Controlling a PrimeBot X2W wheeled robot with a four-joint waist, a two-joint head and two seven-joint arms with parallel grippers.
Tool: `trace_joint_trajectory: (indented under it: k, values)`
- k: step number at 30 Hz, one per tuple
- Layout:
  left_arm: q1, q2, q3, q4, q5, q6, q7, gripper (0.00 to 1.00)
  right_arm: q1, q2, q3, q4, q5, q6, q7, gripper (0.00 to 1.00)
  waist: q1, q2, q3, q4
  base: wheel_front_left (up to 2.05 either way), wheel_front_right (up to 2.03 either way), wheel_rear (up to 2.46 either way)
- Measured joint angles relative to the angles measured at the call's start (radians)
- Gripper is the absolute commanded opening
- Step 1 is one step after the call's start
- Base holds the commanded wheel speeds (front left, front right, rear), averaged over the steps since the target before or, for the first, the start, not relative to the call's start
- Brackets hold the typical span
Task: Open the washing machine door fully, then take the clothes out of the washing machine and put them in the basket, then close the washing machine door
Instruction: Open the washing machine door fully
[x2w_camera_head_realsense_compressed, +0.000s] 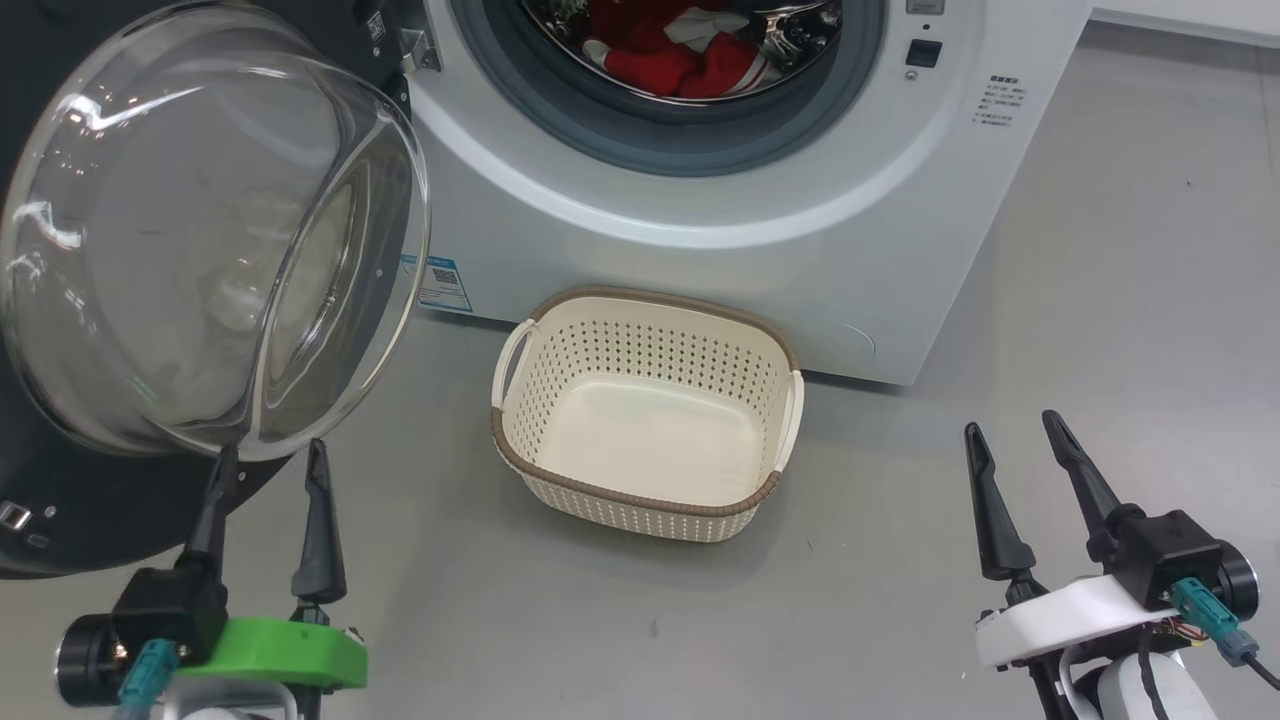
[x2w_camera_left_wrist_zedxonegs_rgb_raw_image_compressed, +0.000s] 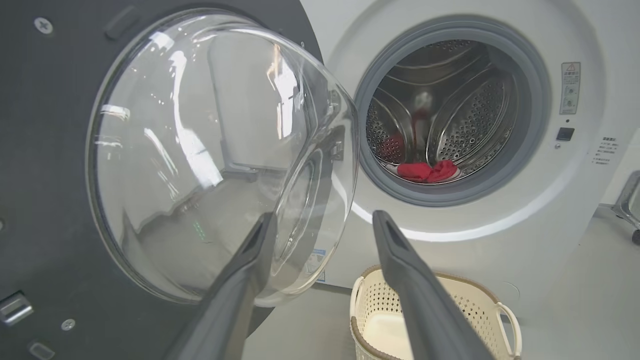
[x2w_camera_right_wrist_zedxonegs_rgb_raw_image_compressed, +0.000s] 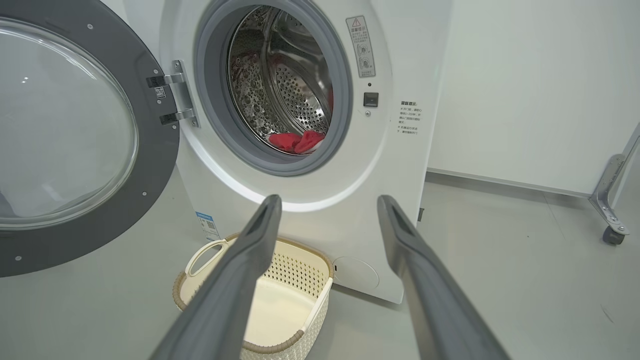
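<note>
The washing machine door (x2w_camera_head_realsense_compressed: 200, 230) stands swung out to the left, its clear glass bowl bulging toward me from the black rim (x2w_camera_left_wrist_zedxonegs_rgb_raw_image_compressed: 45, 150). Red clothes (x2w_camera_head_realsense_compressed: 680, 60) lie low in the steel drum of the white washing machine (x2w_camera_head_realsense_compressed: 700, 250); they also show as a small red heap (x2w_camera_left_wrist_zedxonegs_rgb_raw_image_compressed: 427, 171) (x2w_camera_right_wrist_zedxonegs_rgb_raw_image_compressed: 295, 141). The cream basket (x2w_camera_head_realsense_compressed: 640, 298) sits empty on the floor before the machine. My left gripper (x2w_camera_head_realsense_compressed: 272, 450) is open just under the bowl's lower edge, holding nothing (x2w_camera_left_wrist_zedxonegs_rgb_raw_image_compressed: 324, 217). My right gripper (x2w_camera_head_realsense_compressed: 1012, 425) is open at lower right, apart from everything (x2w_camera_right_wrist_zedxonegs_rgb_raw_image_compressed: 330, 200).
Grey floor (x2w_camera_head_realsense_compressed: 1100, 300) spreads right of the machine and around the basket (x2w_camera_right_wrist_zedxonegs_rgb_raw_image_compressed: 280, 310). A metal frame leg with a caster (x2w_camera_right_wrist_zedxonegs_rgb_raw_image_compressed: 610, 220) stands by the white wall at far right. The door's hinge (x2w_camera_right_wrist_zedxonegs_rgb_raw_image_compressed: 175, 97) joins it to the machine's left side.
</note>
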Motion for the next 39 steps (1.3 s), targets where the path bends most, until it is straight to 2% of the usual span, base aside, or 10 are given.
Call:
trace_joint_trajectory:
  k: [17,28,39]
  values:
    - [0.039,0.002,-0.089,0.006,0.013,-0.038,0.006,1.00,0.010,0.001,0.041,-0.017,0.032,-0.005,0.000,1.00,0.0000,0.0000,-0.023,-0.124,0.00,0.00,0.00]
    - [0.061,0.002,-0.097,0.008,0.015,-0.045,0.014,1.00,0.045,0.002,0.059,-0.031,0.055,-0.046,0.000,1.00,0.0000,0.0000,-0.040,-0.226,0.00,0.00,0.00]
    - [0.084,0.002,-0.124,0.008,0.014,-0.045,0.032,1.00,0.094,0.002,0.053,-0.048,0.072,-0.073,0.000,1.00,0.0000,0.0000,-0.069,-0.278,0.00,0.00,0.00]
